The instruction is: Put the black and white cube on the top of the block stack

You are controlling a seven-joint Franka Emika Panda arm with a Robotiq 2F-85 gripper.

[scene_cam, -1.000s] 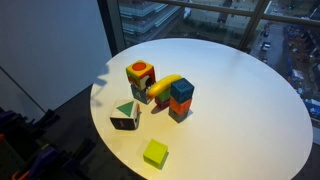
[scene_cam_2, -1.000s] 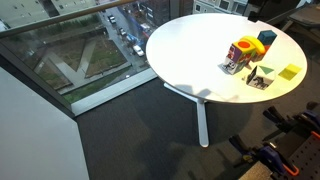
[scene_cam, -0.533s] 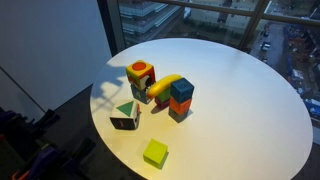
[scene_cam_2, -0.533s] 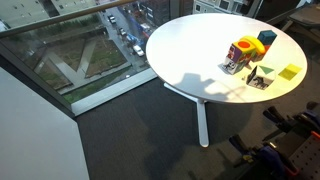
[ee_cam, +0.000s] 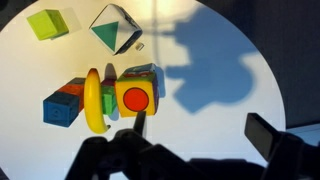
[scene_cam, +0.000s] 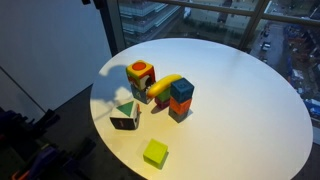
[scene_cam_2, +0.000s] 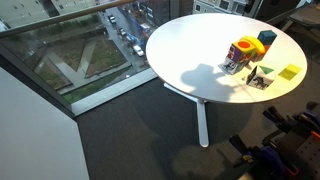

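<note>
The black and white cube (scene_cam: 125, 114) with a green triangle sits on the white table, in front of the block stack (scene_cam: 140, 73); it also shows in another exterior view (scene_cam_2: 258, 78) and in the wrist view (ee_cam: 113, 28). The block stack, whose top is orange-yellow with a round red mark, shows in the wrist view (ee_cam: 135, 97) and in an exterior view (scene_cam_2: 240, 54). My gripper (ee_cam: 203, 130) is open and empty, high above the table, to the side of the stack. Its tips show at the top edge of an exterior view.
A yellow banana (scene_cam: 164, 86) leans between the block stack and a blue-over-red cube stack (scene_cam: 181, 98). A lime-green cube (scene_cam: 155, 153) lies near the table's front edge. The round table (scene_cam: 240, 110) ends in open floor with windows beyond.
The arm's shadow on the table has shifted slightly. The blocks have not moved.
</note>
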